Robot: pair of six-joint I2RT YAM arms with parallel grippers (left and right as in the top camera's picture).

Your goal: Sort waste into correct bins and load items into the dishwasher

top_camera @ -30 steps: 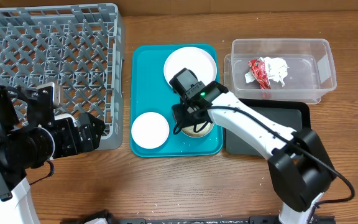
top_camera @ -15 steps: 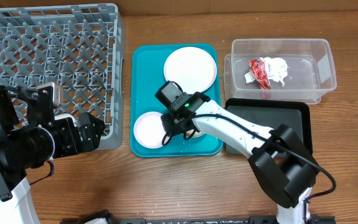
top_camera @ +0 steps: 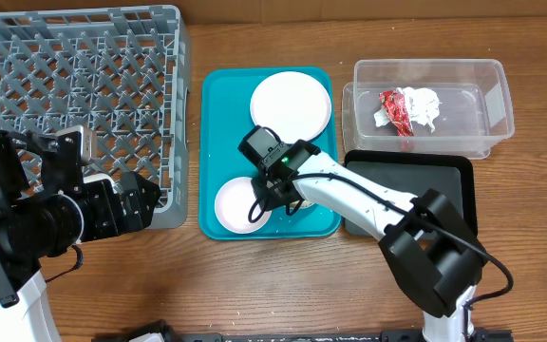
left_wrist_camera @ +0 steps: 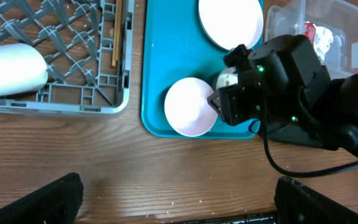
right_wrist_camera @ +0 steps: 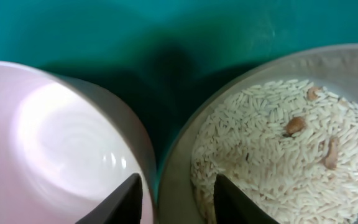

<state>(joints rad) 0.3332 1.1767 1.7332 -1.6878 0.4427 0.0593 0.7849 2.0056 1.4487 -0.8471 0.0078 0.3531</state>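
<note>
Right tool (right_wrist_camera: 178, 196) straddles rice bowl (right_wrist_camera: 174, 158) rim, one finger inside by grains (right_wrist_camera: 272, 137), other beside empty bowl (right_wrist_camera: 61, 143) – likely set for tipping; part open, not clenched. Bowls lower centre, teal tray (top_camera: 218, 114). Left tool (left_wrist_camera: 182, 202) released.

The right tool (top_camera: 262, 197) swung left; the empty bowl (top_camera: 234, 205) slid toward it.

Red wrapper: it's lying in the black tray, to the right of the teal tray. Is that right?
Not quite. The red wrapper lies in the clear tub, not in the black tray; the overhead view shows this. It is to the right of the teal tray, as you said.
</note>
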